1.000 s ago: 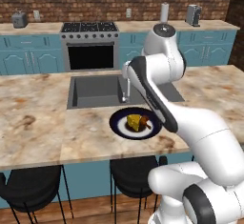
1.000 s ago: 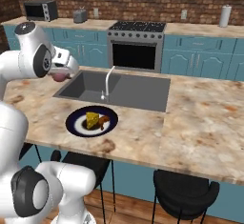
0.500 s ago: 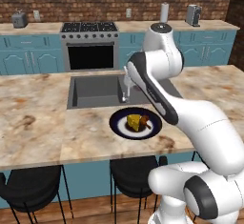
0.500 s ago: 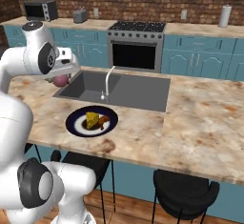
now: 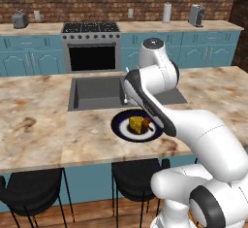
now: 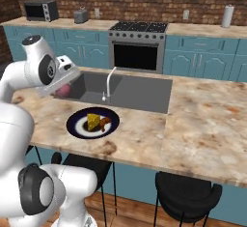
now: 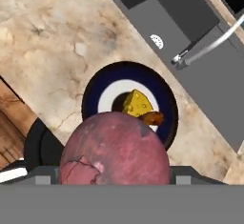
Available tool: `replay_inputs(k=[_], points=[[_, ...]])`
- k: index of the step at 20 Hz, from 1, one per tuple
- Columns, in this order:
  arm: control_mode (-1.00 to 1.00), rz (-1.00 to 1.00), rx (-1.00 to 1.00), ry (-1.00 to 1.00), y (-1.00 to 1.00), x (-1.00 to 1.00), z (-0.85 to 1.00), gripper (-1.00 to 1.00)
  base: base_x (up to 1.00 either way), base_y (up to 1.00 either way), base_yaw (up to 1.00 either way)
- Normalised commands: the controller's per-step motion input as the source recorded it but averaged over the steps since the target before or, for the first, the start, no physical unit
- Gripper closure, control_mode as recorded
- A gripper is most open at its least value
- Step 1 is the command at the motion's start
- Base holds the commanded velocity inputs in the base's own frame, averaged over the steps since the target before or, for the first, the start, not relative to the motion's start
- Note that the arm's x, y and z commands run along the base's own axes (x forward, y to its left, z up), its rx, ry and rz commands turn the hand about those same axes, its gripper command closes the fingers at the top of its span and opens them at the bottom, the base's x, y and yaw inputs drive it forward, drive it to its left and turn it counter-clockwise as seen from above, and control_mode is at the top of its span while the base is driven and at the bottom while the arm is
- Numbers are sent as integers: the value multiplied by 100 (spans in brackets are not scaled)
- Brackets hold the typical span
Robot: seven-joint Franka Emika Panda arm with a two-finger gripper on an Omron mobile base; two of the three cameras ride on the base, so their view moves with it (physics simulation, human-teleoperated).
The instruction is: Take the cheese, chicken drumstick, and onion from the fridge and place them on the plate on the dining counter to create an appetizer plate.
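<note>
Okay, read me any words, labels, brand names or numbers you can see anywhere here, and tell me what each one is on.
There is no readable text.
The oven front and the microwave are too small to show any markings.
The plate, cheese and onion in the gripper carry no labels.

Even, bright rendered light fills the kitchen; shadows are faint, no glare shows, and textures look soft and slightly blurred.

You see a pinkish-red onion [image 7: 115, 147], yellow cheese [image 7: 137, 103], a dark-blue, white-ringed plate [image 7: 93, 96], and beige-brown marbled dining counter [image 7: 52, 37].
</note>
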Motion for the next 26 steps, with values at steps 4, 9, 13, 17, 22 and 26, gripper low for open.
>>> replay_inputs(k=[4,9,13,17,22,26], points=[[-100,34,-22,8,0,10,-20,100,0,0,0],[-100,36,-21,10,0,7,-20,100,0,0,0],[-100,37,-21,13,2,8,-23,100,0,0,0],[-100,38,-20,13,6,12,-28,100,0,0,0],[-100,36,-15,14,21,10,-20,100,0,0,0],[-100,17,-3,4,34,5,-22,100,0,0,0]])
